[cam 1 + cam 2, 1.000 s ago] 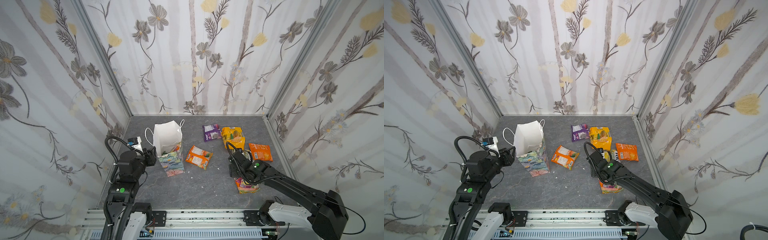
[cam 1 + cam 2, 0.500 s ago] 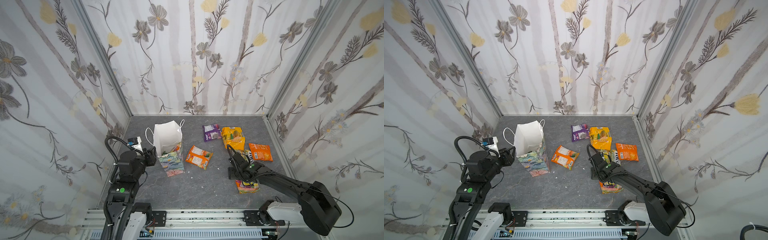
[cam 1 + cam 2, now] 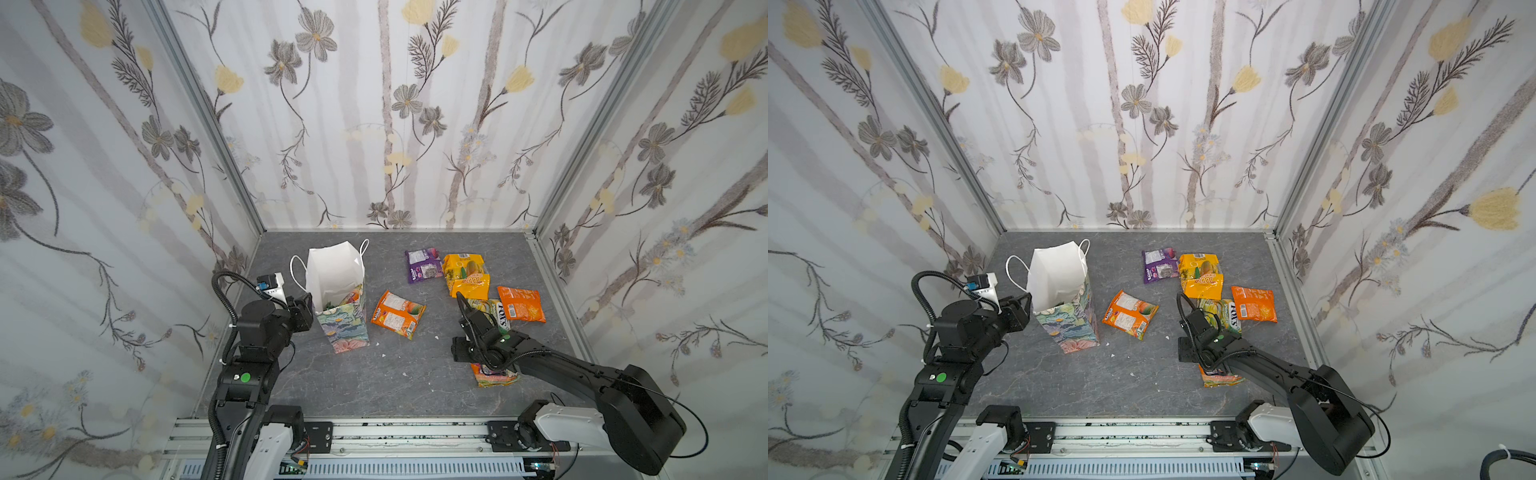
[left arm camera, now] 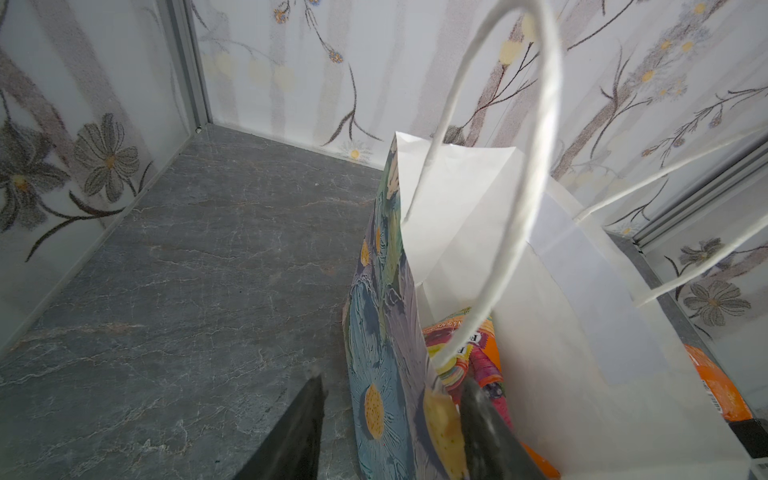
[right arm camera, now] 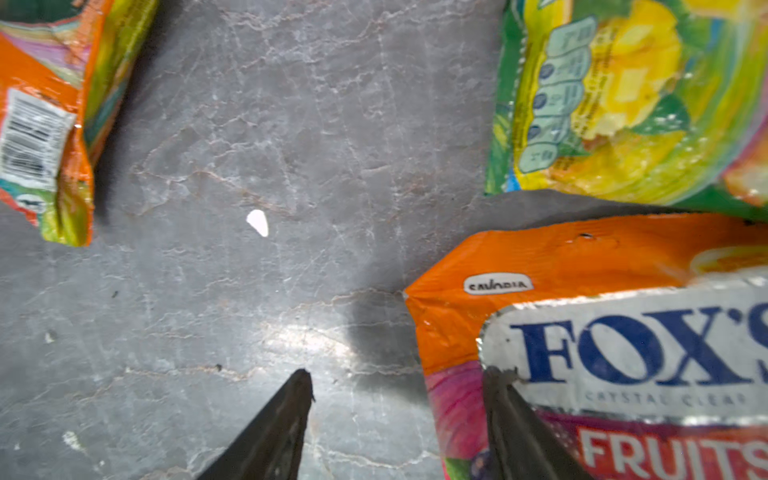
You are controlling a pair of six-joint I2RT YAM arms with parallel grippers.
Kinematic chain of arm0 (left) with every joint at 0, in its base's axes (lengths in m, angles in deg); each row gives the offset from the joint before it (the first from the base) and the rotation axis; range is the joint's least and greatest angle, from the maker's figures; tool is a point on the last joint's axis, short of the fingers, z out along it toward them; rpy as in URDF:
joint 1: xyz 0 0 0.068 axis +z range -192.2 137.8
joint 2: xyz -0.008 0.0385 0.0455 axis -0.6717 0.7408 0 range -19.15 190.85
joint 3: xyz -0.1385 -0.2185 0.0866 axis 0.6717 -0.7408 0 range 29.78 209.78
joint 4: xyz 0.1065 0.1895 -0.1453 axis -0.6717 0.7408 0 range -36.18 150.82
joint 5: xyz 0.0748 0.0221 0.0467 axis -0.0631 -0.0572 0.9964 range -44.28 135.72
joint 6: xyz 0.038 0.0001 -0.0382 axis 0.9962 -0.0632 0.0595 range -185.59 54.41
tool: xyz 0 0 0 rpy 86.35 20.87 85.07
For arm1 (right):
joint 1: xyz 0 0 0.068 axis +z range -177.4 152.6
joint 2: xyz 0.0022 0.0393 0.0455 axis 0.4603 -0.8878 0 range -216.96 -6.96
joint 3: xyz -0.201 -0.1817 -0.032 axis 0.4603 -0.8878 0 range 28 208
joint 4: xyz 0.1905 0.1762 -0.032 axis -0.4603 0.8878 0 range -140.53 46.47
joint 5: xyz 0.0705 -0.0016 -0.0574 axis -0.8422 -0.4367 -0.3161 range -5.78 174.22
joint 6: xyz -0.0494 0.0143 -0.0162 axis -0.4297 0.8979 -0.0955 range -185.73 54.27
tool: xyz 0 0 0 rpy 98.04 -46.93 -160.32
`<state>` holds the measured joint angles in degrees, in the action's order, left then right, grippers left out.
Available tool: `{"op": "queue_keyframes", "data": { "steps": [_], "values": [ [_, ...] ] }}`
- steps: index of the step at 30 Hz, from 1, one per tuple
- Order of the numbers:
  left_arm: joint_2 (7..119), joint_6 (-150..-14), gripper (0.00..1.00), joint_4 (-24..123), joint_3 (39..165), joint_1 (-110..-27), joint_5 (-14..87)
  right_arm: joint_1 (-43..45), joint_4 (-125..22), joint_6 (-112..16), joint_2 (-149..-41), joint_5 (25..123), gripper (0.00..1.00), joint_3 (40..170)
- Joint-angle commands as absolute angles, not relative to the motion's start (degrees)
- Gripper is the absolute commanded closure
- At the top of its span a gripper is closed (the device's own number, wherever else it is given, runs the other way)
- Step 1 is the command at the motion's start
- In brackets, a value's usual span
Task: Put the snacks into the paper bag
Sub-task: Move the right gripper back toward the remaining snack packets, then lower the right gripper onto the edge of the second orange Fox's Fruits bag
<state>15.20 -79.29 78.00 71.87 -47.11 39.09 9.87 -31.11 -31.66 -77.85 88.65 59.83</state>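
Grey marbled tabletop (image 3: 353, 386) sits between flower-papered walls (image 3: 374, 124). On its left side the tall paper bag (image 3: 343, 328), pastel floral outside and white inside, stands upright and open-topped with a multicoloured packet (image 4: 478, 357) inside. The left gripper (image 4: 392, 379) has its jaws parted beside the bag's left edge, both fingers outside. A purple packet (image 3: 424, 266), yellow packet (image 3: 463, 274), fruit-printed orange packet (image 3: 397, 313), plain orange packet (image 3: 521, 303) and green-and-yellow packet (image 3: 492, 309) lie loose to the bag's right. The right gripper (image 5: 399, 370) is spread open low over the table. One finger is over the edge of an orange-and-pink FOX'S FRUITS packet (image 5: 602, 332), the other over bare stone.
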Motion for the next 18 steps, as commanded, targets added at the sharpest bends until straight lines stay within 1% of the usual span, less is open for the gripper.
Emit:
{"op": "queue_keyframes", "data": {
  "steps": [1,4,9,11,12,14,16,18],
  "values": [
    [15.21,-79.13,0.48,76.63,71.76,-47.12,39.24,10.98,-37.92,-30.56,-77.38,82.64,0.37,59.25],
    [15.13,-79.13,0.48,76.58,71.79,-47.12,39.3,13.58,-41.75,-29.4,-78.25,80.3,0.38,59.62],
    [15.21,-79.17,0.48,76.58,71.77,-47.12,39.03,18.44,-45.56,-28.36,-80.88,79.12,0.38,62.02],
    [15.21,-79.18,0.48,76.58,71.71,-47.12,39.03,19.18,-46.0,-28.58,-81.53,78.53,0.38,63.72],
    [15.3,-79.16,0.48,76.58,71.71,-47.12,39.03,21.14,-45.48,-28.97,-81.6,78.66,0.38,64.78],
    [15.3,-79.14,0.48,76.58,71.73,-47.12,39.0,21.27,-42.66,-29.79,-80.75,80.32,0.37,67.45],
    [15.3,-79.14,0.48,76.58,71.71,-47.12,39.04,20.66,-39.18,-30.13,-78.39,84.27,0.36,68.83],
    [15.3,-79.15,0.48,76.63,71.79,-47.12,39.04,18.35,-37.18,-29.62,-75.58,87.38,0.36,68.41]
  ]
}}
